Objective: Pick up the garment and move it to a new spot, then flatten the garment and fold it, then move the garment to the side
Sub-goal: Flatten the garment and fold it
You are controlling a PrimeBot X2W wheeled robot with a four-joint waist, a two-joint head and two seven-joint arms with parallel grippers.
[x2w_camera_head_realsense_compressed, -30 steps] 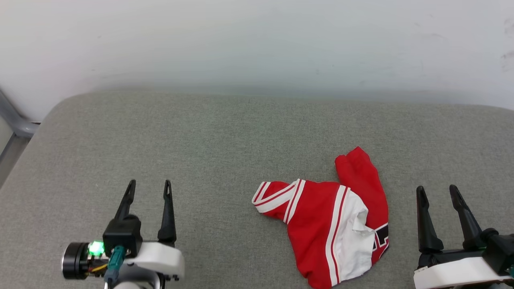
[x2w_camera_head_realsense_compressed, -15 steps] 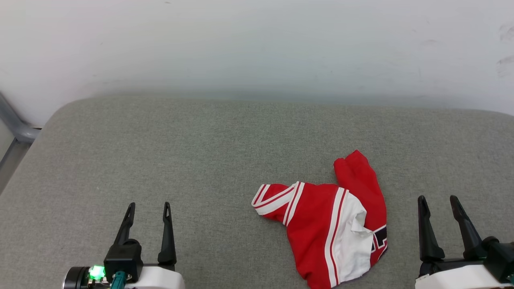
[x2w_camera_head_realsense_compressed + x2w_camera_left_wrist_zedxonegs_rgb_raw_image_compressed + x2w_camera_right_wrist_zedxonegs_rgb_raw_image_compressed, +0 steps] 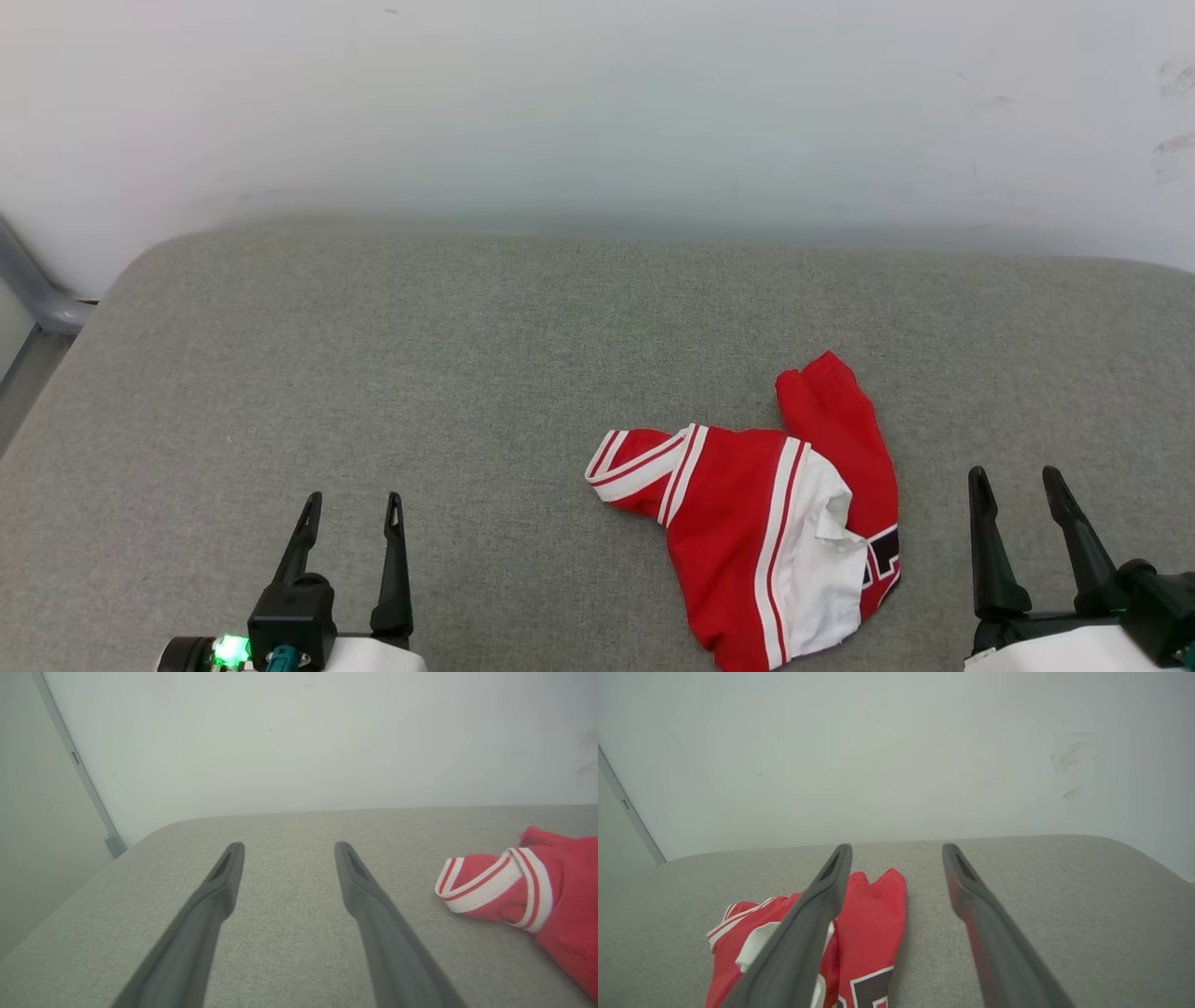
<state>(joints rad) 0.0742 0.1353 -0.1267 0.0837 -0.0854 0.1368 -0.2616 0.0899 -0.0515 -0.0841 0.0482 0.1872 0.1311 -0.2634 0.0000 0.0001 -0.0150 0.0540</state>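
Observation:
The garment (image 3: 775, 523), a red jersey with white panels and red-white striped trim, lies crumpled on the grey cushioned surface (image 3: 485, 355), right of centre and near the front. A bit of black lettering shows at its right edge. My left gripper (image 3: 353, 504) stands open at the lower left, well clear of the cloth. My right gripper (image 3: 1016, 476) is open at the lower right, just right of the garment. The left wrist view has the striped trim of the garment (image 3: 509, 886) to the right of my open fingers (image 3: 219, 891). In the right wrist view the garment (image 3: 873, 914) lies partly behind my left finger (image 3: 822, 896).
A pale wall (image 3: 597, 103) rises right behind the grey surface. A grey metal frame bar (image 3: 33, 289) stands off the far left corner. Bare grey cloth stretches across the left half and the back.
Both grippers sit lower in the head view than a second ago, and the whole picture has shifted down a little, so the camera has moved. The garment lies as it did.

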